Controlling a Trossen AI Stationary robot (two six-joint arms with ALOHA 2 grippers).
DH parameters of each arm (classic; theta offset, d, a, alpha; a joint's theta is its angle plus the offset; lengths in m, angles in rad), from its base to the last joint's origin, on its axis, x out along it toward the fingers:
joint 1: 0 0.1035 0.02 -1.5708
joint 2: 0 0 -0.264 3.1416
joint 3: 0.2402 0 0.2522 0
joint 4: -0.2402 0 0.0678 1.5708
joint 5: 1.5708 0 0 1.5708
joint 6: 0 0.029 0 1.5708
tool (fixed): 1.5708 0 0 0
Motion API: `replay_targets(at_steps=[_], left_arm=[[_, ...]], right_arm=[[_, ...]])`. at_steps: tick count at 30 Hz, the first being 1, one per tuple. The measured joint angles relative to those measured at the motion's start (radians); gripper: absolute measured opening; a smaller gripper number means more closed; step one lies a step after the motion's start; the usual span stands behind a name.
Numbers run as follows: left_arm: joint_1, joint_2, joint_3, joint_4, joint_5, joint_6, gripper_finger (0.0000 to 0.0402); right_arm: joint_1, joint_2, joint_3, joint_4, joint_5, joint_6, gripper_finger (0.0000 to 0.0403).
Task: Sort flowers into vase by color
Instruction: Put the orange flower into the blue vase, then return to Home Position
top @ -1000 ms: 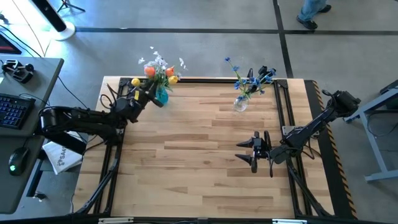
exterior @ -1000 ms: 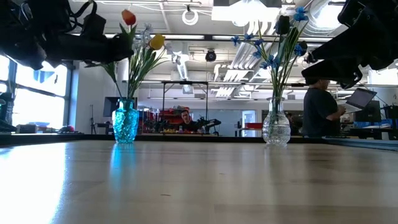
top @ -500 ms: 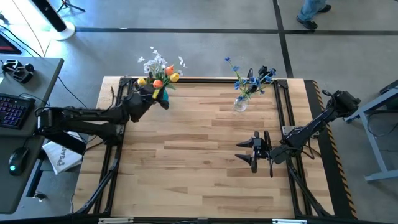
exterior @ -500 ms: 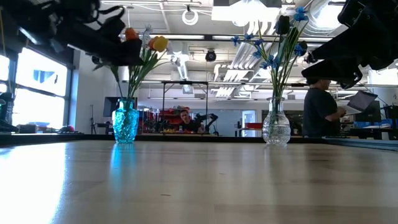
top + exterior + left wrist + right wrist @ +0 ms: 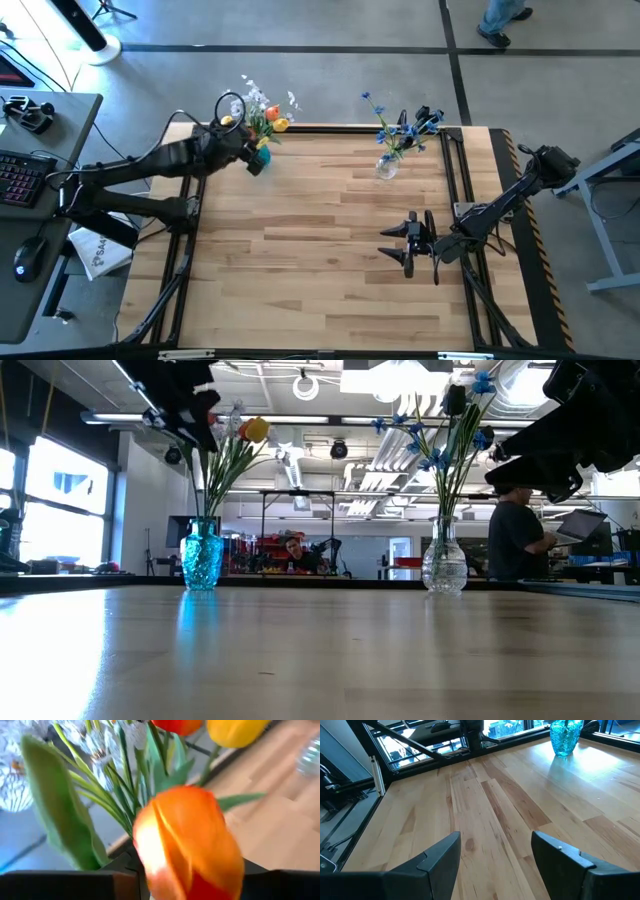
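Left gripper (image 5: 240, 148) sits at the upper left of the high view, over the far left corner of the wooden table (image 5: 320, 250), against the blue vase (image 5: 259, 155) and its bouquet; in the low view it hangs at the upper left beside the flower heads; whether its fingers are parted or closed on a stem cannot be told. The left wrist view is filled by an orange tulip (image 5: 187, 845) very close to the lens, with a yellow tulip (image 5: 235, 731) and a red tulip (image 5: 182, 725) at the top edge, green leaves and pale blossom sprays (image 5: 95, 750) in the upper left; contact between fingers and the orange tulip is not discernible.

Blue vase stands upright at the table's far left edge; it holds orange, yellow, red and pale blossom flowers. Clear glass vase (image 5: 386, 166) stands upright at the upper centre-right of the high view, well apart from the blue one; it holds the blue flowers (image 5: 402, 128).

Right gripper (image 5: 408, 242) waits at the lower centre-right of the high view, above bare table; its fingers (image 5: 440, 857) stand spread, nothing between them.

In the low view a person (image 5: 515, 540) stands at the right behind the table; another sits at centre background.
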Motion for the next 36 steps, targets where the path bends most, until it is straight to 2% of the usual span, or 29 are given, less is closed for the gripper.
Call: replay_targets(at_steps=[7, 14, 19, 22, 31, 36], left_arm=[[0.001, 0.0, 0.169, -0.347, 0.183, -0.14, 0.0118], [0.001, 0.0, 0.245, -0.581, 0.241, -0.27, 0.0118], [0.001, 0.0, 0.248, -0.586, 0.198, -0.306, 0.0118], [0.001, 0.0, 0.248, -0.588, 0.207, -0.316, 0.0118], [-0.005, 0.0, 0.249, -0.738, 0.419, -0.438, 0.0117], [-0.048, -0.002, 0.249, -0.779, 0.435, -0.476, 0.0117]], right_arm=[[0.0, 0.0, 0.0, 0.0, 0.0, 0.0, 0.024], [0.0, 0.0, 0.0, 0.0, 0.0, 0.0, 0.024], [0.0, 0.0, 0.0, 0.0, 0.0, 0.0, 0.024], [0.0, 0.0, 0.0, 0.0, 0.0, 0.0, 0.024], [0.0, 0.0, 0.0, 0.0, 0.0, 0.0, 0.024], [0.0, 0.0, 0.0, 0.0, 0.0, 0.0, 0.024]])
